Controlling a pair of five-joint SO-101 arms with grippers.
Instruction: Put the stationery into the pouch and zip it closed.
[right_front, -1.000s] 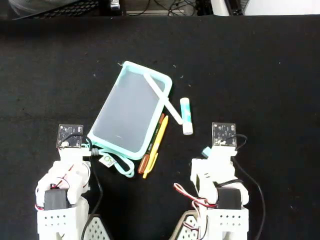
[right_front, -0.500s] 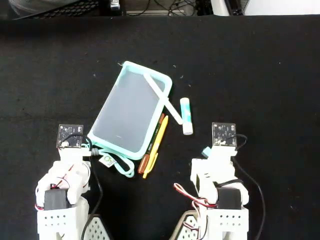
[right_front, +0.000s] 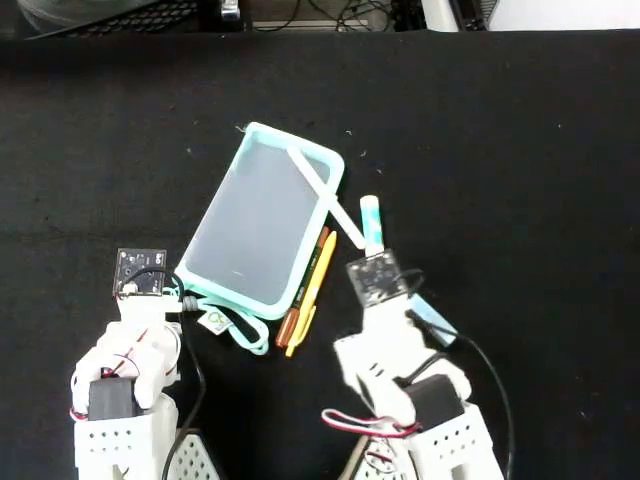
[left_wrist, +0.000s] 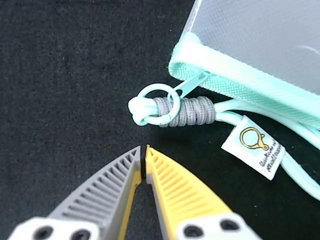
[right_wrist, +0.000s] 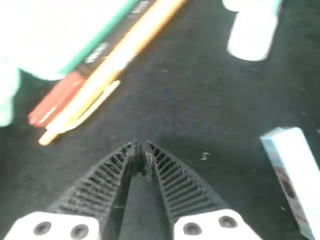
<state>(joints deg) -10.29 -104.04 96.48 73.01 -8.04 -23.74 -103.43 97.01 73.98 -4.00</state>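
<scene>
A mint-edged translucent pouch lies tilted mid-table. Along its right edge lie a yellow pen and a red-brown pen. A white glue stick lies just beyond them. In the left wrist view my left gripper is shut and empty, a short way from the pouch's zipper ring and wrapped cord. In the right wrist view my right gripper is shut and empty over bare table, between the yellow pen and a small white-and-blue box, with the glue stick ahead.
The table is covered in black cloth. A white tag hangs from the pouch's mint strap. The left arm sits near the pouch's lower corner, and the right arm covers the glue stick's near end. Cables and equipment line the far edge.
The right arm has swung left, from the table's lower right toward the pens and glue stick. The left arm, pouch and pens have not moved.
</scene>
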